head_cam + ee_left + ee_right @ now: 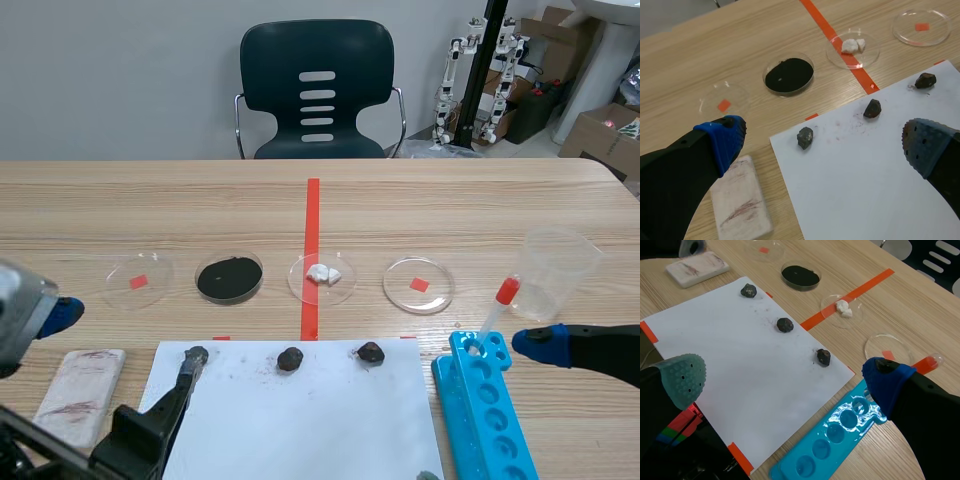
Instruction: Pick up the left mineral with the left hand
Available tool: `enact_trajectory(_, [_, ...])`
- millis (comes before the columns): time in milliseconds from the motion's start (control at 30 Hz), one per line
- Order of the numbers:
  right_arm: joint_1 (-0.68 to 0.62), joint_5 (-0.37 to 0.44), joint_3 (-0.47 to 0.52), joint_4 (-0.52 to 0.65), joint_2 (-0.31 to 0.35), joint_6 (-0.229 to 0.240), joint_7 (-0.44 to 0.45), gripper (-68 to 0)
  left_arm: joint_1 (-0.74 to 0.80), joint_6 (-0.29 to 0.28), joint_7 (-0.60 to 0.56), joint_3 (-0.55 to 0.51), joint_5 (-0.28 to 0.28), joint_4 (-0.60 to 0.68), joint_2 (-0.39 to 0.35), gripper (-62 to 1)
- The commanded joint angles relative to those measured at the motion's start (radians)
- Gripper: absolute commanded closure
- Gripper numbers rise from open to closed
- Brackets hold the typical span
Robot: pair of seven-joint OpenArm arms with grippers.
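The left gripper (825, 144) hangs open over the left mineral (805, 137), seemingly off-centre. Closing so would catch only air, well above it

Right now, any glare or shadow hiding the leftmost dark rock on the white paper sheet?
Left wrist view: no, the leftmost dark rock sits evenly lit on the white paper sheet, just a faint shadow under it. Right wrist view: glare mainly on the blue plastic rack. Scene view: a black left-arm part ends right at the rock.
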Motion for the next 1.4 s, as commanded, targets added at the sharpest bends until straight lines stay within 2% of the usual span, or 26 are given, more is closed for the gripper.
enact_trajectory(0, [0.003, 0.010, 0.007, 0.008, 0.005, 0.000, 0.018, -67.9, -0.033, 0.005, 0.020, 0.027, -0.044, -0.010, 0.004, -62.3])
enact_trajectory(133, [0.003, 0.010, 0.007, 0.008, 0.005, 0.000, 0.018, -67.9, -0.128, 0.090, 0.203, 0.076, -0.119, -0.035, 0.008, -62.3])
enact_trajectory(333, [0.003, 0.010, 0.007, 0.008, 0.005, 0.000, 0.018, -67.9, -0.271, 0.283, 0.504, 0.142, -0.133, -0.072, 0.008, -62.3])
enact_trajectory(467, [0.003, 0.010, 0.007, 0.008, 0.005, 0.000, 0.018, -67.9, -0.369, 0.383, 0.632, 0.165, -0.194, -0.114, 0.008, -62.3])
enact_trajectory(767, [0.003, 0.010, 0.007, 0.008, 0.005, 0.000, 0.018, -67.9, -0.552, 0.620, 0.879, 0.226, -0.208, -0.239, 0.008, -62.3])
enact_trajectory(867, [0.003, 0.010, 0.007, 0.008, 0.005, 0.000, 0.018, -67.9, -0.595, 0.655, 0.945, 0.255, -0.209, -0.267, 0.008, -62.3])
enact_trajectory(967, [0.003, 0.010, 0.007, 0.008, 0.005, 0.000, 0.018, -67.9, -0.626, 0.671, 0.963, 0.291, -0.208, -0.287, 0.008, -62.3])
enact_trajectory(1133, [0.003, 0.010, 0.007, 0.008, 0.005, 0.000, 0.018, -67.9, -0.671, 0.676, 0.971, 0.334, -0.208, -0.312, 0.014, -62.3])
enact_trajectory(1367, [0.003, 0.010, 0.007, 0.008, 0.005, 0.000, 0.018, -67.9, -0.736, 0.676, 0.993, 0.335, -0.208, -0.410, 0.045, -62.3])
